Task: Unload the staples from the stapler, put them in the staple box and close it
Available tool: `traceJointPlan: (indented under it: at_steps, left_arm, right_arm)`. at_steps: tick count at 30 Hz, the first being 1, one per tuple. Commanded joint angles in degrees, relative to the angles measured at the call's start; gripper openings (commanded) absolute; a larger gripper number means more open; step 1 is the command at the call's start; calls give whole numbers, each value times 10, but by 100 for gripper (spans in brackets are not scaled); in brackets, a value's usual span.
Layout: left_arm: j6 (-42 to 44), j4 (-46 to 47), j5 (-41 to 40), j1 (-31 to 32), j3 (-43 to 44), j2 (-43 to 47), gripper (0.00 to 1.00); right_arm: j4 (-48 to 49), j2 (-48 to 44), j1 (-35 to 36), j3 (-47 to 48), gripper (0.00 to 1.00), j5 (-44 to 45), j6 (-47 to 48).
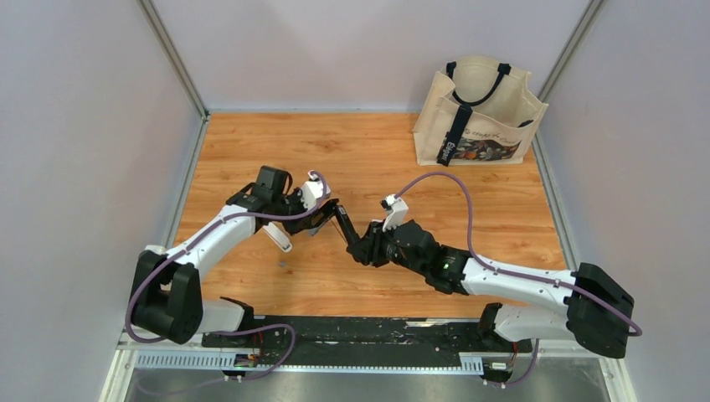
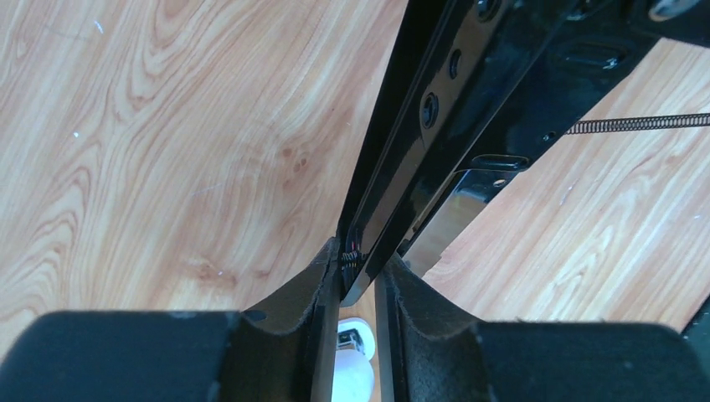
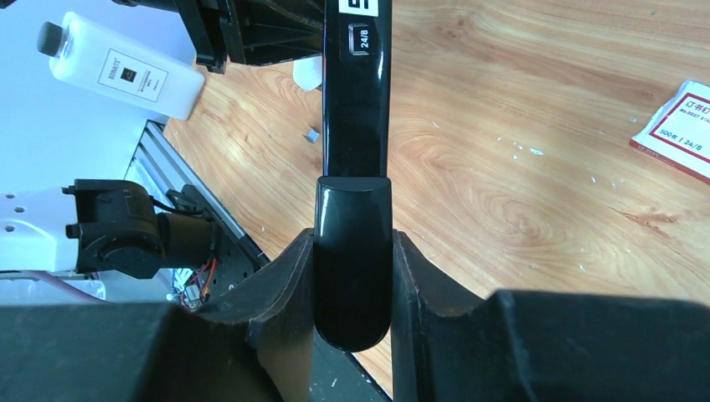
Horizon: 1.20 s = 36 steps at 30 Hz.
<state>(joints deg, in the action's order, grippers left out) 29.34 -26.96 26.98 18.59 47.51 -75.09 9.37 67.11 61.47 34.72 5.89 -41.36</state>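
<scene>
Grips stapler (image 3: 356, 100) by glossy black handle end with right gripper (image 3: 352, 251), fingers tight on both sides. Pinches tip of opened magazine rail with left gripper (image 2: 360, 264), fingers narrowed to slit. Holds all above wooden table (image 1: 377, 159), spring (image 2: 636, 124) exposed. Shows one small grey bit below, likely staples (image 3: 314, 134) out. Cannot tell whether more sit in rail. Judged partway, not finished.

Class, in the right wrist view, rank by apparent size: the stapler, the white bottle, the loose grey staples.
1. stapler, though nearest the camera, which inflates it.
2. white bottle.
3. staples, a tiny grey speck.
</scene>
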Motion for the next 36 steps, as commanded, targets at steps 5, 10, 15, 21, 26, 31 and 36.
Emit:
traceJointPlan:
  at_steps: [5,10,15,21,26,31,36]
  left_arm:
    - [95,96,-116,31,-4,1,25]
    - [130,161,-172,51,-39,12,24]
    - [167,188,-199,59,-53,15,24]
    - [229,234,-235,87,-94,34,24]
    - [300,288,-269,118,-136,35,24]
    - [281,288,-269,123,-131,37,24]
    - [230,223,-256,123,-87,42,26]
  right_arm:
    - [19,-43,21,-10,0,-17,38]
    - [-2,-54,30,-26,0,-7,52]
    - [-29,-71,44,-47,0,7,48]
    - [-53,-89,65,-73,0,13,36]
    - [-74,-88,75,-65,0,19,42]
    - [-79,-86,76,-60,0,19,45]
    - [-87,-83,76,-41,0,46,56]
